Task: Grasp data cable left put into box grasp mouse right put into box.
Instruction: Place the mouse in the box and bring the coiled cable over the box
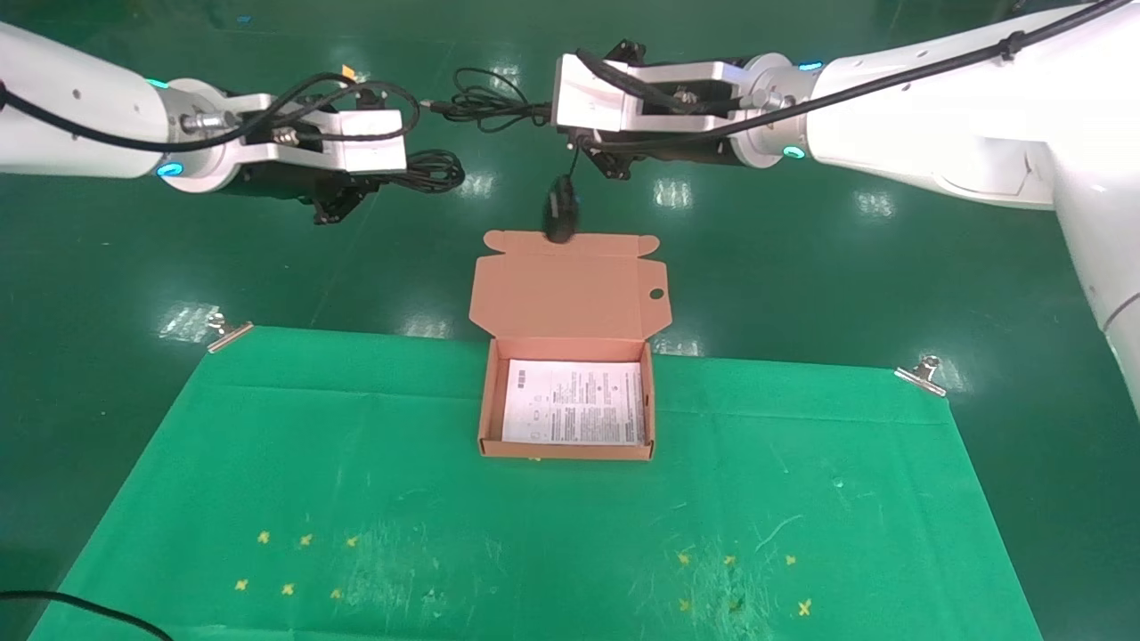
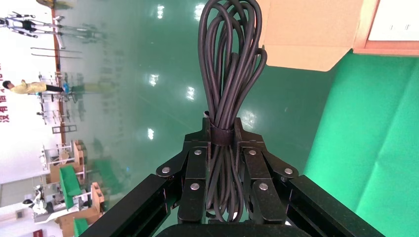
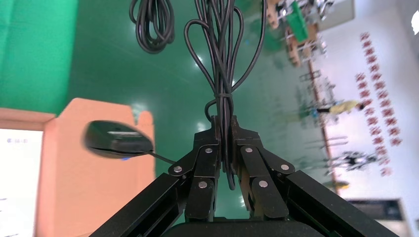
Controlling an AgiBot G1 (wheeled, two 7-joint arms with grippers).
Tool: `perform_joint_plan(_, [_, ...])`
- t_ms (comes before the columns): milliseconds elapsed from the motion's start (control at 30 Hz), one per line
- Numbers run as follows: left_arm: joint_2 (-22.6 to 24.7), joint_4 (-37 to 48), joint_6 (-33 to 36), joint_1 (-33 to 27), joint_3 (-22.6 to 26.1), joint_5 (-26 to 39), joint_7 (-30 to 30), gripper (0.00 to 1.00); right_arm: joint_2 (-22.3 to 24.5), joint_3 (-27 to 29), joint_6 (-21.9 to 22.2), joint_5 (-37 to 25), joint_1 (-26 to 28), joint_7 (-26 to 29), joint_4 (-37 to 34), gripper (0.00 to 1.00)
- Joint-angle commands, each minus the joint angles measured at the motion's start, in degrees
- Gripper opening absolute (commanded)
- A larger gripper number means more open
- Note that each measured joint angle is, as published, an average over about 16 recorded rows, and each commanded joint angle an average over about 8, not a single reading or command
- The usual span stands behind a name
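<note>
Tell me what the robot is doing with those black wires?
It is packing them into the box, which sits open with only a printed sheet inside. The left gripper is shut on the cable, held up in the air. The right gripper pinches the mouse's cord, so the mouse dangles above the box's lid. Nothing is in yet.

Matt cardboard box (image 1: 570, 294), glossy floor (image 1: 802, 267)

Left gripper (image 2: 221, 143) raised at far left, clamped, right gripper (image 3: 225, 136) raised opposite, clamped
</note>
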Motion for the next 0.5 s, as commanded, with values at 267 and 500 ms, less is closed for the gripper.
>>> perform_joint_plan(267, [-0.2, 0.3, 0.6, 0.3, 0.1, -0.1, -0.2, 0.00, 0.4, -0.5, -0.5, 0.3, -0.9, 0.2, -0.1, 0.00])
perform_joint_plan(500, [-1.0, -0.3, 3.2, 1.5, 1.2, 2.0, -3.1, 0.00, 0.3, -2.7, -0.6, 0.2, -4.6, 2.9, 1.5, 0.00])
